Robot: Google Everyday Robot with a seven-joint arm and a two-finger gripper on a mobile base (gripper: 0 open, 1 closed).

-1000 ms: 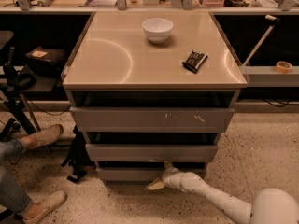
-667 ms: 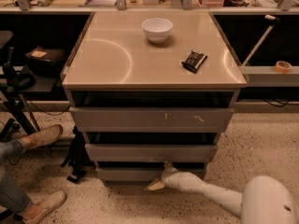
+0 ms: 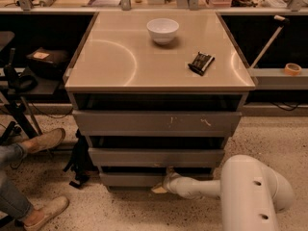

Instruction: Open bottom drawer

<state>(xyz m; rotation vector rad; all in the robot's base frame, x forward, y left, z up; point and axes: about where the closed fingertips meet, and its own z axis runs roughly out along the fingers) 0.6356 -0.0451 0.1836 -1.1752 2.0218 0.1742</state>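
Observation:
The bottom drawer (image 3: pixel 130 179) is the lowest grey front of the cabinet, plain and flat, near the floor. It sits about level with the middle drawer front (image 3: pixel 154 157) above it. The top drawer front (image 3: pixel 156 122) bears white scratch marks. My gripper (image 3: pixel 166 178) is at the bottom drawer's upper edge, near its middle, at the end of my white arm (image 3: pixel 207 187), which reaches in from the lower right. One fingertip reaches into the dark gap above the drawer front, and a pale part shows below it near the floor.
A white bowl (image 3: pixel 162 30) and a small black object (image 3: pixel 201 62) lie on the cabinet top. A person's legs and shoes (image 3: pixel 43 141) are at the left on the speckled floor. A black bag (image 3: pixel 79 162) lies by the cabinet's left side. A tape roll (image 3: pixel 292 69) sits on a shelf at the right.
My arm's large white body has come further into view at the lower right. The gripper stays at the bottom drawer's upper edge. The drawer front has not visibly moved.

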